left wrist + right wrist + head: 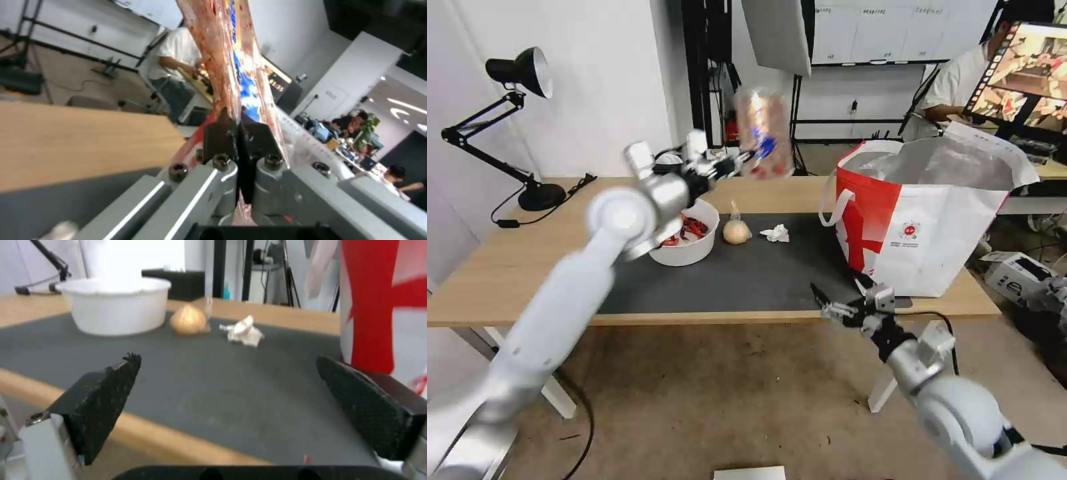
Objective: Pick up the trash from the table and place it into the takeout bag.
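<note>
My left gripper (pixel 746 157) is raised above the table (pixel 507 267) and shut on the clear clamshell box (pixel 764 133), which hangs on edge with red scraps inside; its rim is pinched between the fingers (pixel 222 133), the box (pixel 231 50) rising beyond them. On the dark mat (pixel 740 273) stand a white bowl of red shells (pixel 688 235), a small clear bag with a beige lump (pixel 736 231) and a crumpled tissue (pixel 776 233). The takeout bag (pixel 927 213) stands open at the table's right end. My right gripper (pixel 839 292) hovers open at the front edge, left of the bag.
A black desk lamp (pixel 520 120) stands at the table's back left with its cord trailing. A black tissue box (pixel 178 283) sits behind the bowl. Equipment lies on the floor to the right of the table. A person sits at a desk behind the bag.
</note>
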`<state>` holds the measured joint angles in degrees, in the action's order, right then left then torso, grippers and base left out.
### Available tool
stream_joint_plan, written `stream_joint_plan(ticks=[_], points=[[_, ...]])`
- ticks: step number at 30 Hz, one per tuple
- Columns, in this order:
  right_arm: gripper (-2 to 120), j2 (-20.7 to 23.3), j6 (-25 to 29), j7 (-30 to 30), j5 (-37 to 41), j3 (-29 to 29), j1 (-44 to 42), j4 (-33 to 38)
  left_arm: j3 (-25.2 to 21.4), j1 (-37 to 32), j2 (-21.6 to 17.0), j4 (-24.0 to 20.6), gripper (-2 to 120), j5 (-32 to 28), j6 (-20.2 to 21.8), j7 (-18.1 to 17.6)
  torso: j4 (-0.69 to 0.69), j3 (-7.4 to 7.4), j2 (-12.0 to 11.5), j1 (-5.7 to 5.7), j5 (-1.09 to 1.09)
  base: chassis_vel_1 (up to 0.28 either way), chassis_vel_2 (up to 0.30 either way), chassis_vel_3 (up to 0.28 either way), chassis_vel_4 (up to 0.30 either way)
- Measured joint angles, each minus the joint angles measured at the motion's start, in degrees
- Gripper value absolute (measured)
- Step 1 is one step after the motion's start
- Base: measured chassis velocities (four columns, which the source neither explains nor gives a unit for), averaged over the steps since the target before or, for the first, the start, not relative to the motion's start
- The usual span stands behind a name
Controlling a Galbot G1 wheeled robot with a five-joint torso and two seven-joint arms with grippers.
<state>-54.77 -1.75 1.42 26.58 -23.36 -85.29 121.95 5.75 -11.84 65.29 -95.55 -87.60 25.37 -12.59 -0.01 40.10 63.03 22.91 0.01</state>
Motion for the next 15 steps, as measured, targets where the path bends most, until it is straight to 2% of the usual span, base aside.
stream_joint_plan(ticks=[2, 3, 6, 7, 9, 10, 11, 13, 14, 15], points=[[100, -1.41, 0.59, 0.04, -2.10, 0.53, -1.58, -0.05, 3.96, 5.63, 4.42, 5.04, 0, 0.14, -1.38, -1.00, 0.01, 0.01, 0.00, 0.01, -0.01, 0.000, 0.000, 0.000, 0.000], [100, -1.41, 0.59, 0.04, -2.10, 0.53, -1.58, -0.05, 3.96, 5.63, 4.42, 5.04, 0, 0.14, -1.38, -1.00, 0.01, 0.01, 0.00, 0.01, -0.01, 0.000, 0.000, 0.000, 0.000], [100, -3.06, 0.75, 0.09, -3.61, 1.47, -2.21, -0.58, 8.06, 12.47, 11.97, 12.42, 0, 2.79, -3.86, -2.45, 0.02, 0.00, 0.00, 0.00, 0.01, 0.000, 0.000, 0.000, 0.000], [100, -3.06, 0.75, 0.09, -3.61, 1.47, -2.21, -0.58, 8.06, 12.47, 11.97, 12.42, 0, 2.79, -3.86, -2.45, 0.02, 0.00, 0.00, 0.00, 0.01, 0.000, 0.000, 0.000, 0.000], [100, -4.03, 0.83, 0.16, -4.32, 2.17, -2.38, -0.97, 10.15, 16.25, 19.53, 19.21, 0, 6.43, -5.66, -3.23, 0.00, 0.00, -0.01, 0.01, 0.02, 0.000, 0.000, 0.000, 0.000], [100, -4.30, 0.88, 0.18, -4.63, 2.36, -2.44, -1.05, 10.84, 17.14, 21.98, 21.57, 0, 8.36, -6.44, -3.70, -0.02, 0.00, 0.00, 0.01, 0.02, 0.000, 0.000, 0.000, 0.000], [100, -4.30, 0.88, 0.18, -4.63, 2.36, -2.44, -1.05, 10.84, 17.14, 21.98, 21.57, 0, 8.36, -6.44, -3.70, -0.02, 0.00, 0.00, 0.01, 0.02, 0.000, 0.000, 0.000, 0.000], [100, -4.94, 1.07, 0.22, -5.17, 2.88, -2.43, -1.28, 14.43, 18.63, 25.98, 26.01, 0, 14.26, -8.84, -4.70, -0.04, 0.01, 0.00, 0.01, 0.02, 0.000, 0.000, 0.000, 0.000], [100, -5.18, 1.14, 0.23, -5.28, 3.17, -2.34, -1.41, 16.73, 18.93, 26.48, 26.86, 0, 17.10, -9.97, -4.77, -0.03, 0.00, 0.00, 0.01, 0.03, 0.000, 0.000, 0.000, 0.000], [100, -5.18, 1.14, 0.23, -5.28, 3.17, -2.34, -1.41, 16.73, 18.93, 26.48, 26.86, 0, 17.10, -9.97, -4.77, -0.03, 0.00, 0.00, 0.01, 0.03, 0.000, 0.000, 0.000, 0.000]])
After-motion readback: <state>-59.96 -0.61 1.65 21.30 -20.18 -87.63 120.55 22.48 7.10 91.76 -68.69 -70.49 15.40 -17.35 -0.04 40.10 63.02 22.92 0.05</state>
